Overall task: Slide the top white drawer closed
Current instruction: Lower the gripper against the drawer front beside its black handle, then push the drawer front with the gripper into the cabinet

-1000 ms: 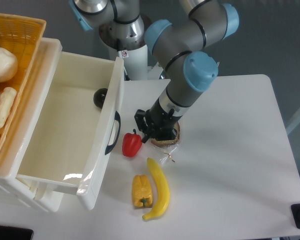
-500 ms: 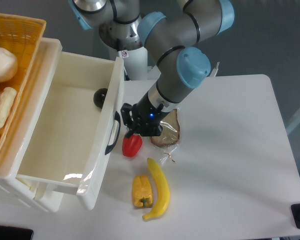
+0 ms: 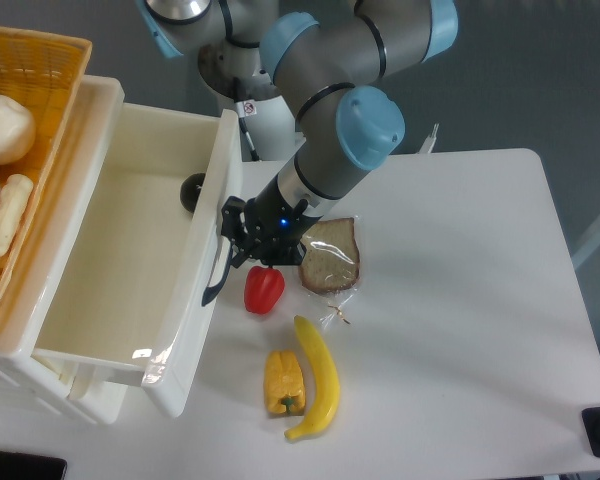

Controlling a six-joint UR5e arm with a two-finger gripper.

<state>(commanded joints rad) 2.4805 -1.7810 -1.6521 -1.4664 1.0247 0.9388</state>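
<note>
The top white drawer (image 3: 130, 250) stands pulled far out of the cabinet, cream inside, with a dark curved handle (image 3: 216, 268) on its front panel. A dark round object (image 3: 192, 192) lies inside at its far end. My gripper (image 3: 238, 238) is pressed against the drawer front just right of the handle. The fingers are dark and bunched together, and they are shut. They hold nothing that I can see.
A red pepper (image 3: 264, 288) lies just below the gripper. A bagged slice of bread (image 3: 331, 265), a banana (image 3: 317, 377) and a yellow pepper (image 3: 283, 382) lie on the white table. An orange wicker basket (image 3: 20, 120) with food sits on the cabinet at left.
The gripper moved left from above the bread to the drawer front. The drawer front has shifted a little to the left, into the cabinet.
</note>
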